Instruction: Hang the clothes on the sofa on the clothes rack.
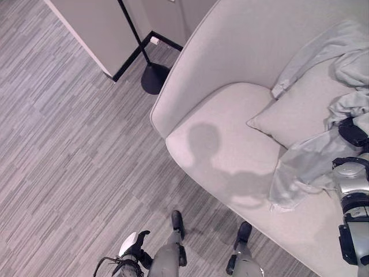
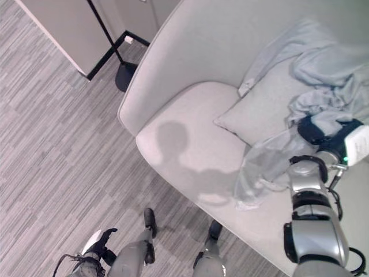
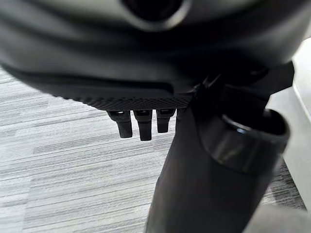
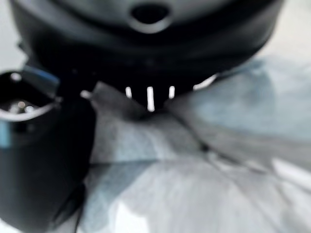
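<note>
My right hand (image 2: pixel 316 131) is down on the shirt (image 2: pixel 323 75), with its fingers (image 4: pixel 149 97) pressed into the grey cloth; from the wrist view they look curled into a fold, the cloth bunched against the palm, so I take it I have a pinch on it, though how much cloth is inside I cannot tell. The shirt lies crumpled over the cushion (image 2: pixel 259 115) and the back of the sofa (image 2: pixel 190 52), one part trailing down onto the seat toward the front edge. My left hand (image 1: pixel 134 245) hangs low by my side over the floor (image 1: pixel 69 144), fingers (image 3: pixel 140 127) spread open and holding nothing. To do this step well, I judge I should gather a firm fold near the collar or shoulder instead of a loose flap, then lift straight up so the trailing part clears the cushion without dragging it. The rack's pole (image 1: pixel 131 32) and round base (image 1: pixel 154 78) stand beyond the sofa's arm, so I will need to turn that way once the cloth hangs free.
</note>
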